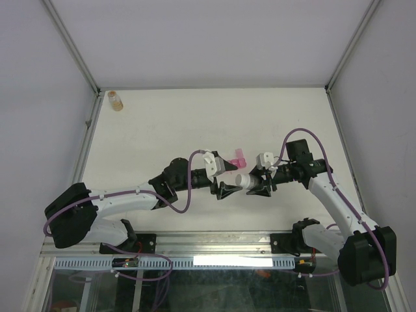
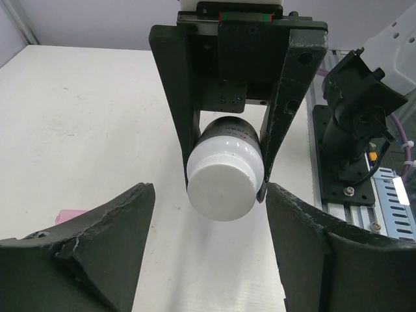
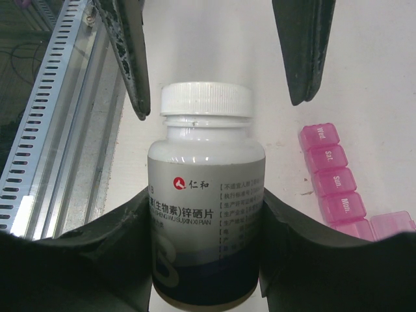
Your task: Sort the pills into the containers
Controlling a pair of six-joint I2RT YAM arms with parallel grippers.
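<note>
My right gripper (image 3: 205, 198) is shut on a white-capped bottle (image 3: 206, 214) and holds it level above the table, cap pointing left. The open left gripper (image 2: 208, 188) faces that cap (image 2: 225, 188); its fingers (image 3: 133, 65) stand on either side of the cap with a gap showing. In the top view the left gripper (image 1: 227, 190) and the right gripper (image 1: 257, 185) meet near the table's middle. The pink strip of containers (image 3: 328, 175) lies on the table just behind the bottle, one lid open, the others shut and marked with days. No pills are visible.
A small amber bottle (image 1: 116, 99) stands at the far left corner of the table. The pink strip (image 1: 239, 156) lies just beyond the two grippers. A metal rail (image 3: 58, 130) runs along the near edge.
</note>
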